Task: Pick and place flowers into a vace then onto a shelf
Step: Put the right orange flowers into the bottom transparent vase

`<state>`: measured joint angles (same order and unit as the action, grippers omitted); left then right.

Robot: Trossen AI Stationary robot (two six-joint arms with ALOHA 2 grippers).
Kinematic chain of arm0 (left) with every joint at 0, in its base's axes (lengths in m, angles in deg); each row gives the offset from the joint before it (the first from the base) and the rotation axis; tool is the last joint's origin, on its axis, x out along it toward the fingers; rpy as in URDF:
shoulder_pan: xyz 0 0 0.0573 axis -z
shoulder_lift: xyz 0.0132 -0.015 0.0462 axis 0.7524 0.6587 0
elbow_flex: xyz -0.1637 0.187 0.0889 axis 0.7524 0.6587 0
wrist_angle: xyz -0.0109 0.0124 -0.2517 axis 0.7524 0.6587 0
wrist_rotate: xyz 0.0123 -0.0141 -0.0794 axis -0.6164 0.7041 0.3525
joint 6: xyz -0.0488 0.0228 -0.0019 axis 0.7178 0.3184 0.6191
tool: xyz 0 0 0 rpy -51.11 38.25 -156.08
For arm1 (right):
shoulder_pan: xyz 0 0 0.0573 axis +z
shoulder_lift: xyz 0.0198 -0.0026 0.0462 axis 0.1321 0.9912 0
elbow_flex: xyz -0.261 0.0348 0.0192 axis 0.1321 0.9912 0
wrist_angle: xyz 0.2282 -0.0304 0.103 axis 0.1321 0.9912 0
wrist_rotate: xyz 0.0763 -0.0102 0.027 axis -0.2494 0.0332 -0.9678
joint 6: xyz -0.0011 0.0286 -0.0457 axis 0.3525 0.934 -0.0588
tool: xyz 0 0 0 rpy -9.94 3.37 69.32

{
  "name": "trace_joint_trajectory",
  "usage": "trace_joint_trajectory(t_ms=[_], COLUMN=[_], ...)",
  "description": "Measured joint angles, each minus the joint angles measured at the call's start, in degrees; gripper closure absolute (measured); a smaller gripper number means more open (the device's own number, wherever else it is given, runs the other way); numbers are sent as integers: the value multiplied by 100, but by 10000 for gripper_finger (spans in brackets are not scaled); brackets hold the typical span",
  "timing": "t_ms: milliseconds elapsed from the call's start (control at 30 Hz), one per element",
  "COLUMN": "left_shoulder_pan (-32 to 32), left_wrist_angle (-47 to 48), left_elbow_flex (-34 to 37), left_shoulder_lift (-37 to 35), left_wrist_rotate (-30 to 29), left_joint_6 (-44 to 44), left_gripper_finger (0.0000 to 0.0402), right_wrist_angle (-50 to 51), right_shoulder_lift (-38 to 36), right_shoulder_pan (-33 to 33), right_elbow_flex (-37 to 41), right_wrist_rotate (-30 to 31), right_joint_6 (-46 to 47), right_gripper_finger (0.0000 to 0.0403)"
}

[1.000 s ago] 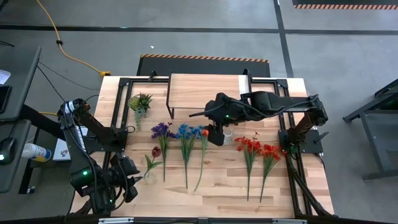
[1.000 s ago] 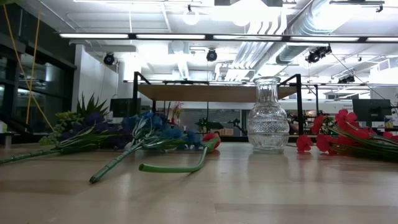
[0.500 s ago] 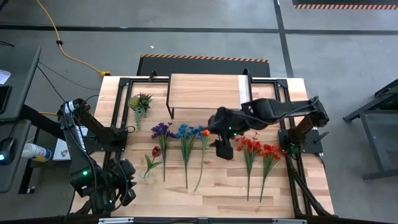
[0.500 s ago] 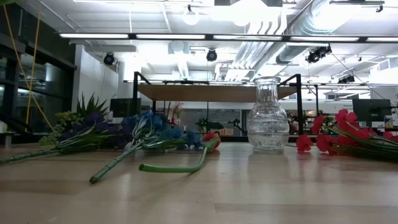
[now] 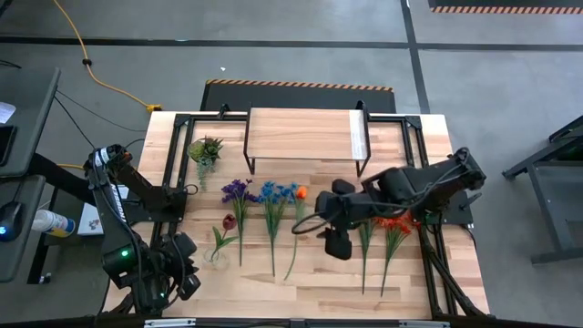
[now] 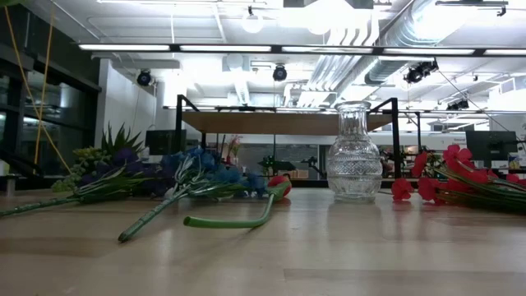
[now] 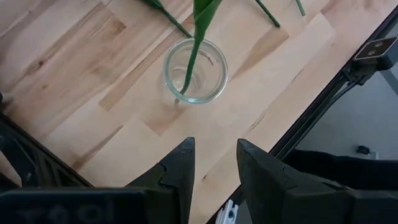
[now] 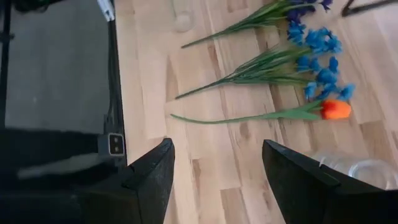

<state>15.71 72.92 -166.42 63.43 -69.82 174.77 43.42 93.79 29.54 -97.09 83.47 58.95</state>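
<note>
Purple [image 5: 239,191], blue [image 5: 273,193] and orange [image 5: 300,193] flowers lie flat on the table, stems toward the near edge; red flowers [image 5: 393,221] lie to their right. A tall cut-glass vase [image 6: 353,160] stands upright mid-table, under my right arm in the high view. A small glass jar [image 7: 194,71] at the near left holds one dark red flower [image 5: 228,221] by its stem. My left gripper [image 7: 214,168] hovers open just short of the jar. My right gripper [image 8: 214,168] hangs open above the table, between the orange and red flowers. The shelf [image 5: 305,137] stands at the far edge.
A small green spiky plant [image 5: 205,148] sits at the far left beside the shelf. Black frame rails [image 5: 428,246] run along the table's left and right sides. Bare wood shows along the near edge [image 5: 310,292].
My right gripper has swung from beside the tall vase toward the table's near edge and slightly to the right, staying open and above the table. The flowers, the vase and the jar have kept still.
</note>
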Motion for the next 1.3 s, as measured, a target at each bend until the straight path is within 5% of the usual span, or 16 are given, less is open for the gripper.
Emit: trace_joint_trajectory(t_ms=[567,733,967,1300], left_shoulder_pan=[0,3,316,1242], left_wrist_angle=[66,58,63,83], left_elbow_flex=[0,0,0,0], left_shoulder_lift=[-1,1,5,35], left_wrist_rotate=[148,652,1339,1404], left_joint_6=[126,90,85,1132], left_gripper_finger=[250,250,250,250], right_wrist_angle=[426,241,-277,-1991], right_shoulder_lift=[36,310,972,1701], right_shoulder_pan=[1053,1173,1170,873], right_elbow_flex=[0,-2,-2,-2], right_wrist_rotate=[1253,1432,1522,1289], right_joint_6=[3286,3991,4202,4194], right_gripper_finger=[171,171,171,171])
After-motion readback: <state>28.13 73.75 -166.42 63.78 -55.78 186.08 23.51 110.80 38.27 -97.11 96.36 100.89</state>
